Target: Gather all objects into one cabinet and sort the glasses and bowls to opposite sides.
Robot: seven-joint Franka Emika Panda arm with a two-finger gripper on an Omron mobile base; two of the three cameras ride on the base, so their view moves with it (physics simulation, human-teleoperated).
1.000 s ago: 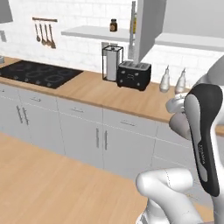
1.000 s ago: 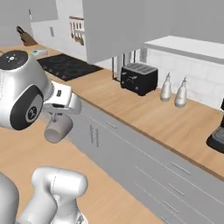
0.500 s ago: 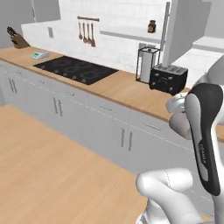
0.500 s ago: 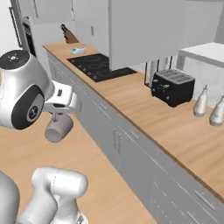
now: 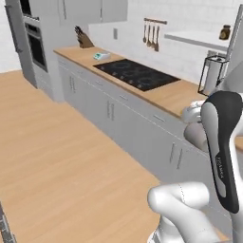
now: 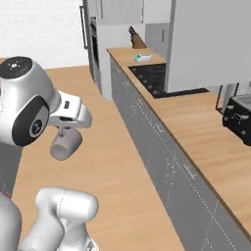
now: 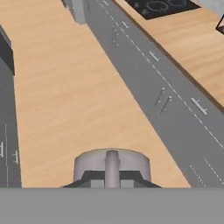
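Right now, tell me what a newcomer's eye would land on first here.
The gripper hangs over the wooden floor, shut on a grey handled mug, beside the big white arm. Next comes the long wooden countertop over grey drawer fronts, with a black cooktop set into it and a wooden knife block at its far end.

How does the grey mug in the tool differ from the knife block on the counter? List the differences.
Colour: the grey mug is plain grey; the knife block is brown wood with dark handles sticking out.
Support: the mug hangs in the air, gripped by the tool above the wooden floor; the block stands on the counter.
Place: the mug is close to the robot, the block at the counter's far end.
Shared: neither is in a cabinet.
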